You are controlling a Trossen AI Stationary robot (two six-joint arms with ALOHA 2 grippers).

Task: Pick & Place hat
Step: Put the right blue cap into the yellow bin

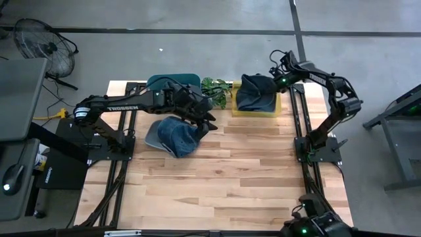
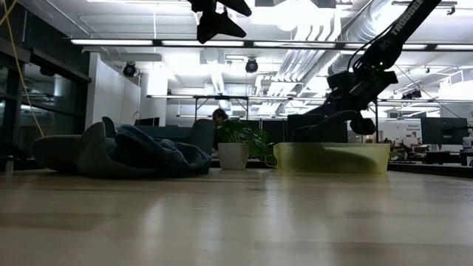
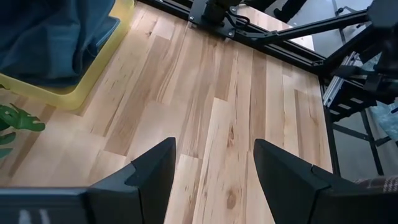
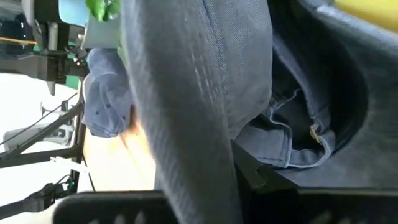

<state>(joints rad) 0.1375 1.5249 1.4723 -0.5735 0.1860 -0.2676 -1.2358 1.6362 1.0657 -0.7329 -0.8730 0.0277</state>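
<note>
A dark grey-blue hat [image 1: 255, 92] sits in the yellow bin [image 1: 276, 110] at the table's far edge, and my right gripper [image 1: 273, 81] is shut on it from the right. In the low view the hat [image 2: 318, 127] bulges above the bin's rim [image 2: 332, 148]. A blue denim hat [image 1: 174, 135] lies on the table left of centre. My left gripper [image 3: 214, 171] hovers open above its right side, with only bare wood between the fingers. A teal bin [image 1: 172, 80] lies behind it at the far edge. My right gripper is shut on a band of the dark hat's cloth [image 4: 193, 155] that runs down between its fingers. The cloth itself hides the fingertips, so I cannot tell whether it is one layer or several. The fingers slant down from the table's right. The hat's bulk lies inside the yellow bin.
A small potted plant [image 1: 217, 89] stands between the teal bin and the yellow bin. Black frame rails [image 1: 302, 145] run along both sides of the table. The wooden near half [image 1: 223, 191] holds nothing. People and desks show in the room beyond.
</note>
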